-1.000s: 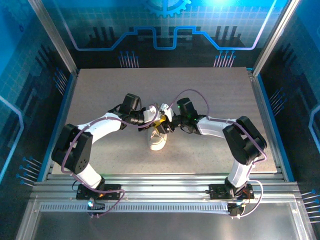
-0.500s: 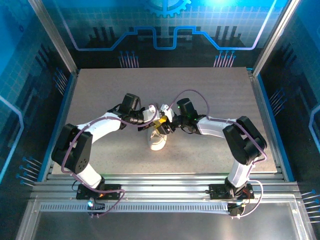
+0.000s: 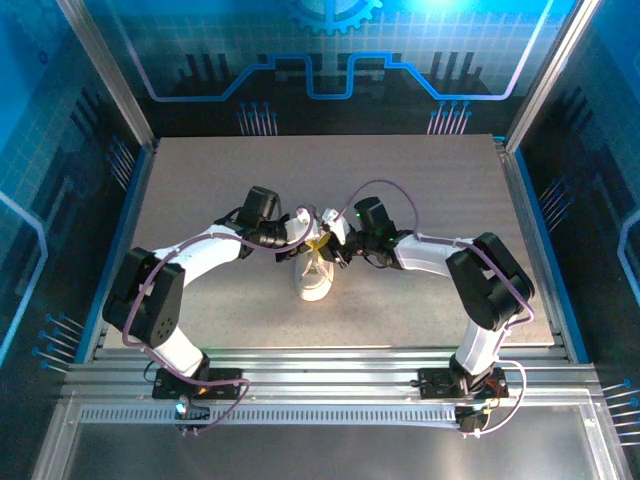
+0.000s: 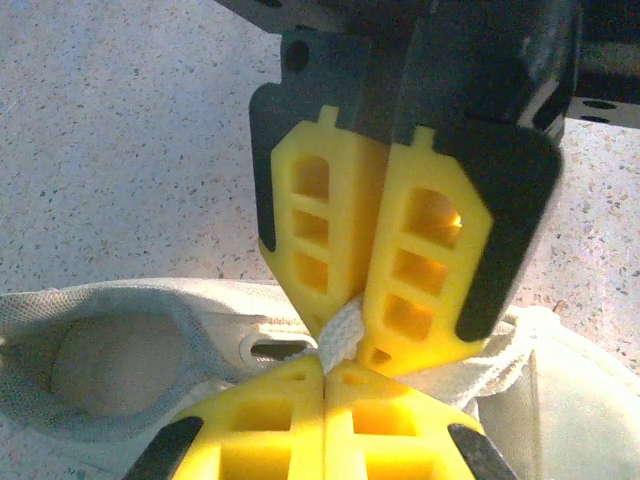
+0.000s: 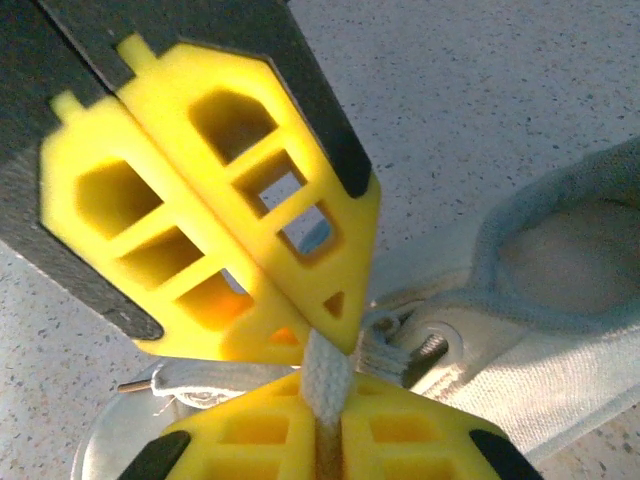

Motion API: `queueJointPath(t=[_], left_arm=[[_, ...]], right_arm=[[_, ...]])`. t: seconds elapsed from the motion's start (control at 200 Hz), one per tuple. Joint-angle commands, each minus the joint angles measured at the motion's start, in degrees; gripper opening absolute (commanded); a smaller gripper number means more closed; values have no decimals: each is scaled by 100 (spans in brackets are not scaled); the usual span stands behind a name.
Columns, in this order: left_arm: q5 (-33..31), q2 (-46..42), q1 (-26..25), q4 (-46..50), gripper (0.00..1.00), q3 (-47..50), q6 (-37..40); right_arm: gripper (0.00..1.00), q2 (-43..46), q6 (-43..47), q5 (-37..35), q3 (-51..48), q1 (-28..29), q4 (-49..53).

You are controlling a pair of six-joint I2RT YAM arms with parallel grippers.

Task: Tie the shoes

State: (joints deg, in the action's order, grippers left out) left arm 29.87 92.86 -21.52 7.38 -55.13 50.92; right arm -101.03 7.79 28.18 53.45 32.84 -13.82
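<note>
The white canvas shoe [image 3: 316, 283] stands on the table, toe toward the arms, with its open collar [image 4: 120, 350] and an eyelet [image 5: 430, 335] close under the fingers. Both grippers meet tip to tip just above its tongue. My left gripper [image 3: 313, 242] [image 4: 325, 368] is shut, with a pale flat lace [image 4: 342, 332] pinched at its tips. My right gripper [image 3: 327, 249] [image 5: 325, 395] is shut on the same lace [image 5: 325, 375], which runs up out of its seam. More of the lace lies over the shoe beyond the yellow fingers [image 5: 200, 250].
The shoe sits mid-table on a speckled grey mat [image 3: 420, 180], with bare mat on all sides. Metal rails [image 3: 320, 365] run along the near edge, and blue panel walls [image 3: 60, 200] close in the sides and back.
My right gripper's jaws have closed onto the lace beside the left gripper's tips. The left gripper stayed shut, and neither arm has shifted noticeably.
</note>
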Motion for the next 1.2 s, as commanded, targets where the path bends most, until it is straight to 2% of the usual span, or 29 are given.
queueJointPath(t=[0.0,0.18,0.325,0.405,0.685,0.87,1.006,1.126,1.196], left_arm=[[252,-180,7,-98,0,10,16],[212,-242,16,-131,0,98,35],[204,-251,16,-129,0,140,68],[211,-253,16,-155,0,161,55],[239,-242,16,-219,0,196,24],[230,-207,17,-258,0,185,24],[239,-139,17,-272,5,161,29],[239,-69,16,-272,15,122,28],[226,-34,16,-275,18,108,25]], right_arm=[[11,162,100,-231,-96,-11,11],[12,238,26,-618,-148,-10,-50],[22,326,-87,-968,-238,9,-293],[23,339,-135,-1106,-256,4,-370],[5,238,-163,-892,-199,71,-402],[0,222,-163,-765,-196,114,-437],[0,208,-146,-639,-204,141,-446],[0,148,-138,-604,-197,174,-448],[0,128,-129,-611,-195,196,-438]])
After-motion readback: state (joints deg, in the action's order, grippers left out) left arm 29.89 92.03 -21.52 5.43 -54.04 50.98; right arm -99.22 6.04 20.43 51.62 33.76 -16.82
